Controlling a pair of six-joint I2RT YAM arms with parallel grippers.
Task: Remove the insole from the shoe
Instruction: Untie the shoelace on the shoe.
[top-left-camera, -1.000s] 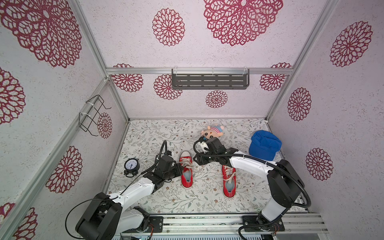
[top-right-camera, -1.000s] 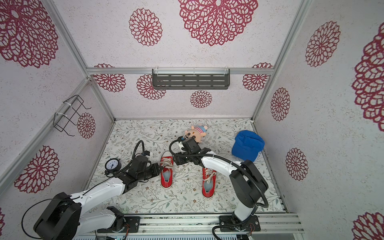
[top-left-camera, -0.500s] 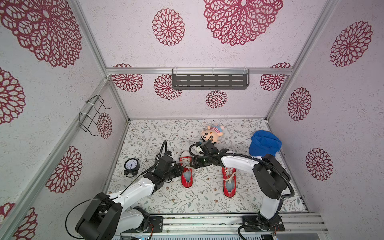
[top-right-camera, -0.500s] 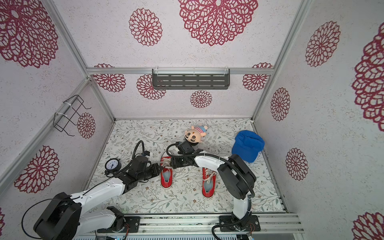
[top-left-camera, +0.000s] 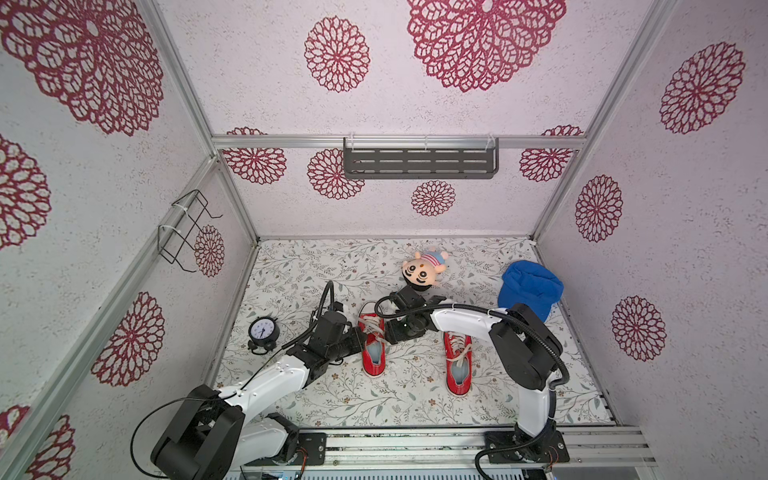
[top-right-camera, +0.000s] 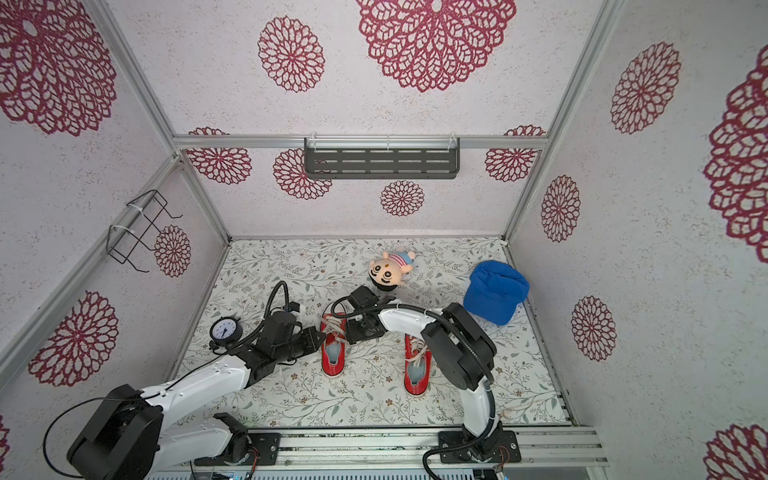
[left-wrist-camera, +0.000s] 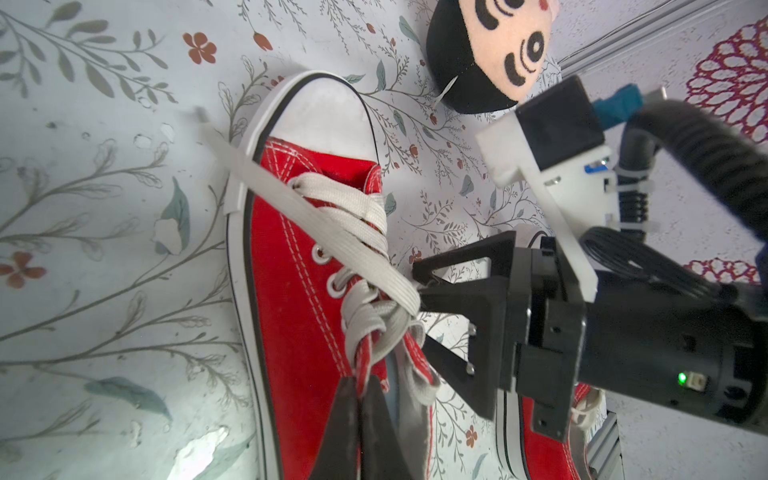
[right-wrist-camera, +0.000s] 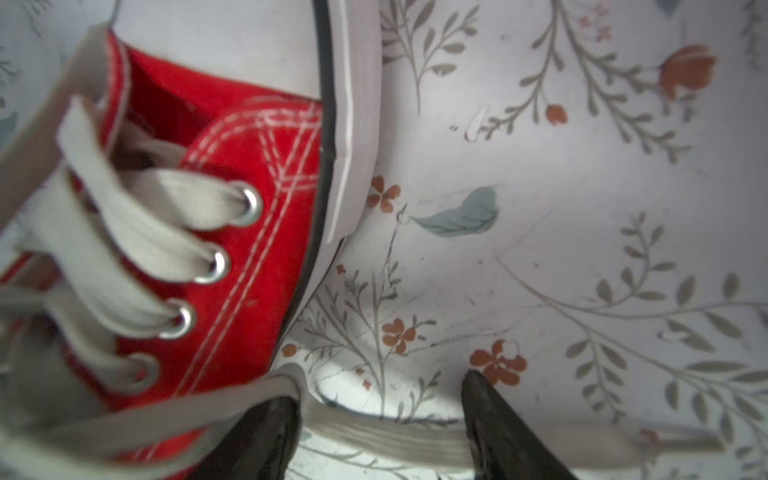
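A black wire rack (top-left-camera: 187, 230) hangs on the left wall, and below it a small black alarm clock (top-left-camera: 262, 332) stands at the left edge of the floral tabletop (top-left-camera: 299, 270). The left gripper (top-left-camera: 362, 338) reaches in from beside the clock to the left side of a red sneaker (top-left-camera: 373, 365). In the left wrist view its fingers (left-wrist-camera: 345, 428) are pressed together, pinching a red fabric edge at the shoe's opening, right next to the knotted laces. That sneaker stands flat, with its white toe cap toward the back wall and its heel toward the robot. The insole (top-left-camera: 376, 351) shows as a pale blue-grey strip inside the opening in both top views, lying in the shoe. The right gripper (top-left-camera: 388, 332) comes at the same sneaker from its other side, near the lacing, with its jaws spread. In the right wrist view the dark fingertips (right-wrist-camera: 266, 436) sit apart, and a loose grey lace (right-wrist-camera: 374, 428) runs across between them, not clamped. Behind the right gripper lies a plush doll (top-left-camera: 422, 270), and above it a grey slotted shelf (top-left-camera: 419, 162) is fixed to the back wall. A second red sneaker (top-left-camera: 457, 365) stands parallel to the first, partly under the right arm. A blue cap (top-left-camera: 530, 291) rests by the right wall.
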